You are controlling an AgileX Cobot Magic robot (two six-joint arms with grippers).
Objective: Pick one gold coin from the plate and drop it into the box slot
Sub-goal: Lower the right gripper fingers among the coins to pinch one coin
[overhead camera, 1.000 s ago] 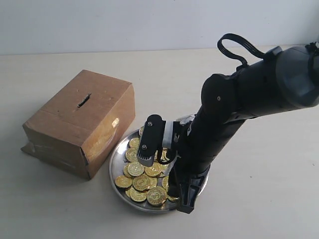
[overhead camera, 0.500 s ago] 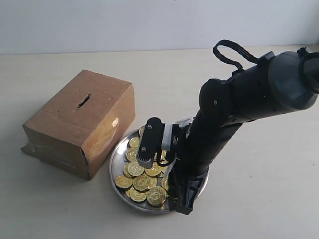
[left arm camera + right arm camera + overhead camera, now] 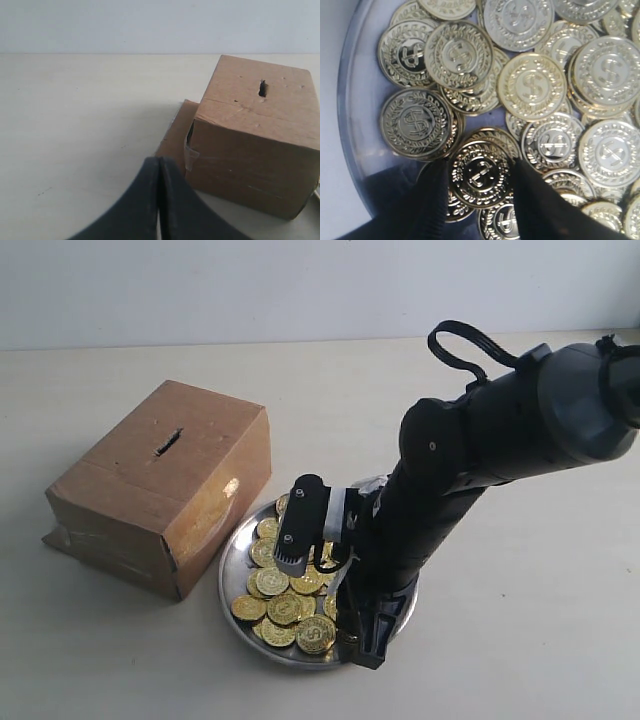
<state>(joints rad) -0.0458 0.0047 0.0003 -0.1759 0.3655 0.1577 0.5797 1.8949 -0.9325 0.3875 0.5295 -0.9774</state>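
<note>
Several gold coins (image 3: 285, 605) lie heaped in the round silver plate (image 3: 228, 575), which sits against the brown cardboard box (image 3: 165, 485). The dark box slot (image 3: 167, 443) shows on the box's top. My right gripper (image 3: 479, 170) is down in the plate, its two black fingers pressed against opposite edges of one gold coin (image 3: 480, 174) that rests on the pile. In the exterior view the right arm (image 3: 450, 480) hides those fingers. My left gripper (image 3: 159, 160) is shut and empty, low over the table, facing the box (image 3: 250, 150) and its slot (image 3: 262, 88).
A loose cardboard flap (image 3: 175, 132) sticks out from under the box on the table. The pale table (image 3: 520, 640) runs back to a white wall (image 3: 250, 280). The right arm's black cable loop (image 3: 465, 340) stands above it.
The right arm has sunk slightly toward the plate, then held still. The box and plate have not moved; some coins have shifted slightly.
</note>
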